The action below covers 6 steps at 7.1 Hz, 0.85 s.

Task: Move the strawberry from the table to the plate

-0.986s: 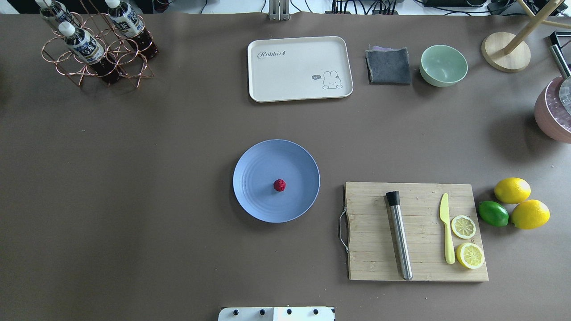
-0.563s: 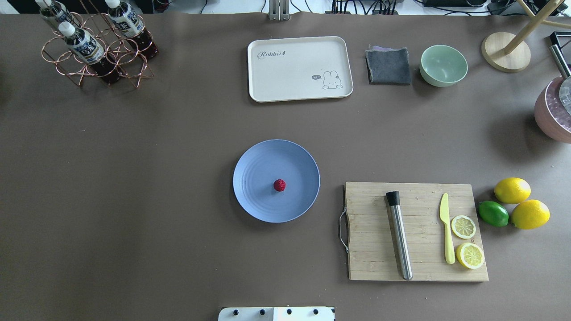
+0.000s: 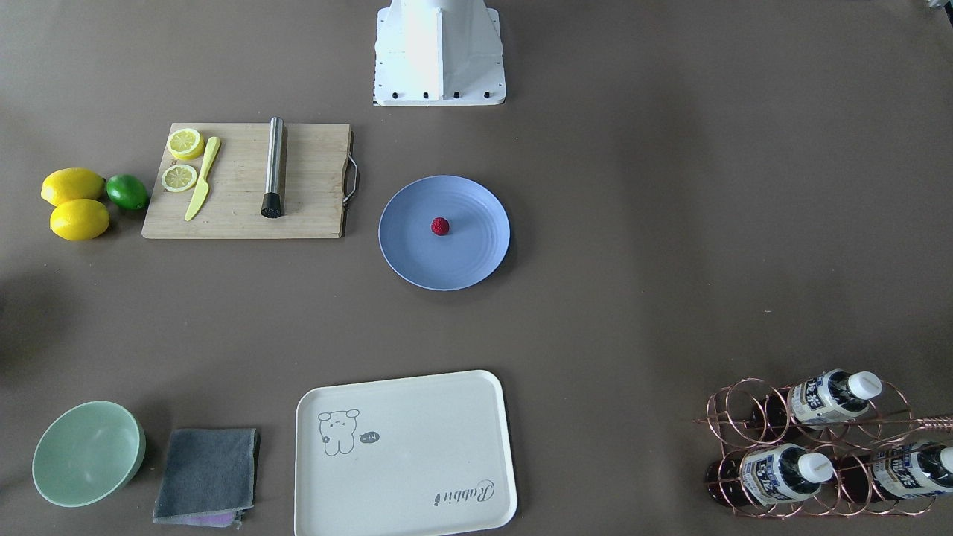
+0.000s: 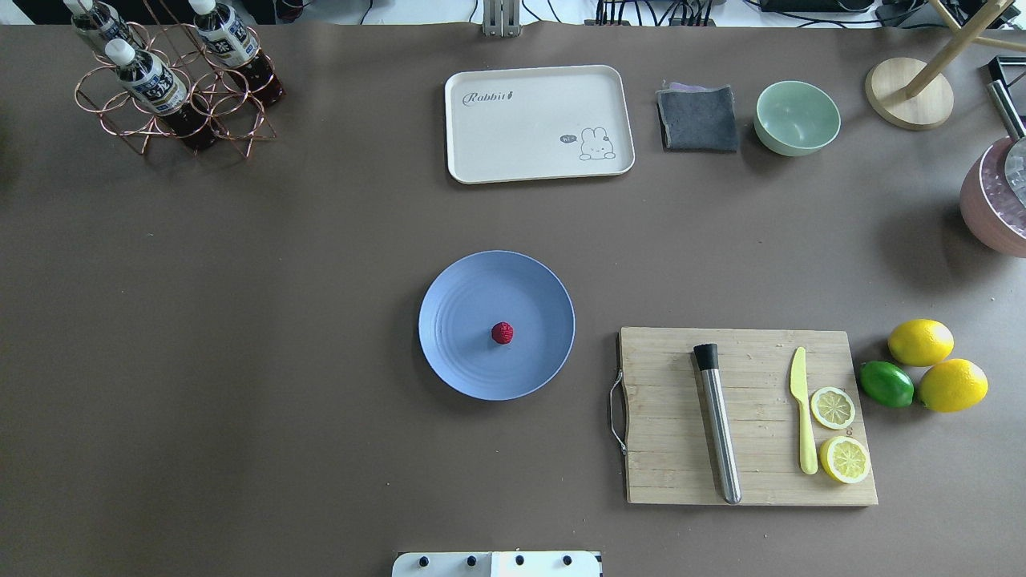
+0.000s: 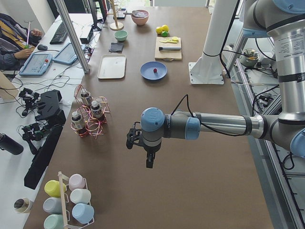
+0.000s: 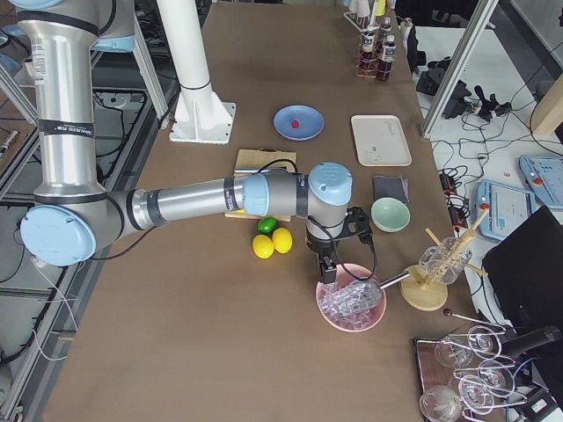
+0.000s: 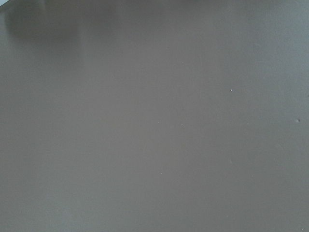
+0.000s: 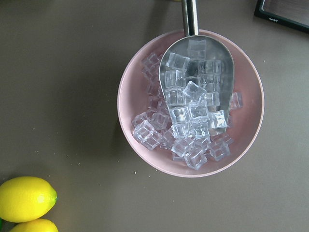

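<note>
Nothing had moved: strawberry (image 4: 502, 332) sat mid-frame on plate (image 4: 457, 361), well apart from left gripper (image 5: 148, 162) and right gripper (image 6: 326, 272), neither seemingly nearer, their jaw widths impossible to tell.

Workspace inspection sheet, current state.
Surface: table, brown covering, no spills seen.
Job's things: strawberry on plate, near its centre.
Clutter: cutting board with knife and lemon slices; lemons; tray; cloth; green bowl; bottle rack; pink bowl of ice.
Grippers: left gripper over bare table; right gripper over pink bowl; open or shut, cannot tell.
Cables: cable bundle beyond table's far edge.
Surroundings: person seated beyond the table's edge.
</note>
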Available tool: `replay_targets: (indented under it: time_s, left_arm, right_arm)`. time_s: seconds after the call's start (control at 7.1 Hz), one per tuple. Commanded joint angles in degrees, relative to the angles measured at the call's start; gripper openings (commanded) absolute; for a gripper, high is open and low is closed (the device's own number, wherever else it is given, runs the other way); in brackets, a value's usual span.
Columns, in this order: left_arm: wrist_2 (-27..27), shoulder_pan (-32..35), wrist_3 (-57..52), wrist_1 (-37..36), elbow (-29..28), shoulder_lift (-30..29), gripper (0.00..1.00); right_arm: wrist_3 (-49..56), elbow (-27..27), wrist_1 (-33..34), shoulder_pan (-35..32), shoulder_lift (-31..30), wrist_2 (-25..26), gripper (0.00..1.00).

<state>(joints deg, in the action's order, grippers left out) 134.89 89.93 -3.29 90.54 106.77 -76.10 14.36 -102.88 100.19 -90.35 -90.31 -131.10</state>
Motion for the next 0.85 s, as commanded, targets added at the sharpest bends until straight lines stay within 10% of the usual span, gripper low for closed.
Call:
replay_targets:
  time_s: [0.0,0.7]
  left_arm:
    - [0.02,1.21,-0.32,-0.54,0.98,0.86,0.97]
    - [-0.41,2.09,-1.98,-0.19,0.63,0.87,0.97]
  right_arm:
    - [-0.03,-0.13,0.00,0.00,-0.04,0.05,1.00]
    - [0.06,0.66,0.00,0.00,-0.13,2.07,1.00]
